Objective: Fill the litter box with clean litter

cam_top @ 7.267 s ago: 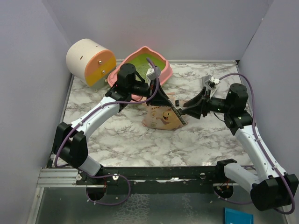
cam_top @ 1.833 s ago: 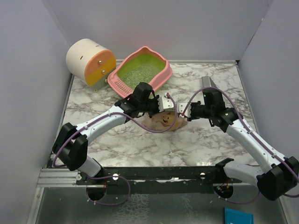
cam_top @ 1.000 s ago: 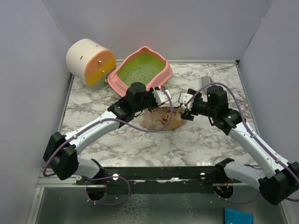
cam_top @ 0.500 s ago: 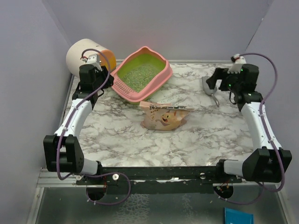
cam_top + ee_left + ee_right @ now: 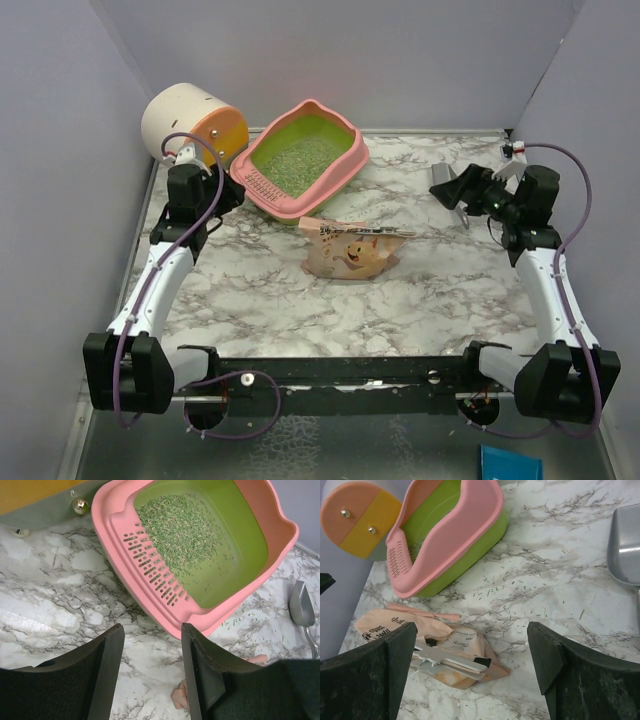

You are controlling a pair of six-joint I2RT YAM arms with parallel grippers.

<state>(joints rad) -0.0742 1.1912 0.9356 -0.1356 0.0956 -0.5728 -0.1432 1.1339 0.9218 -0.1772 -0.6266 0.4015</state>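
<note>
Inside litter box (image 5: pixel 280 527): clean litter (image 5: pixel 177 527) heaped toward slotted lip.

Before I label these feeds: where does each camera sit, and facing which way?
Top external: above, behind the bases, looking down on the marble table; both arms show.
Left wrist: looks down into the litter box; left gripper along bottom.
Right wrist: faces the cat-print bag, litter box beyond; right gripper at lower corners.
All share the litter box.
</note>
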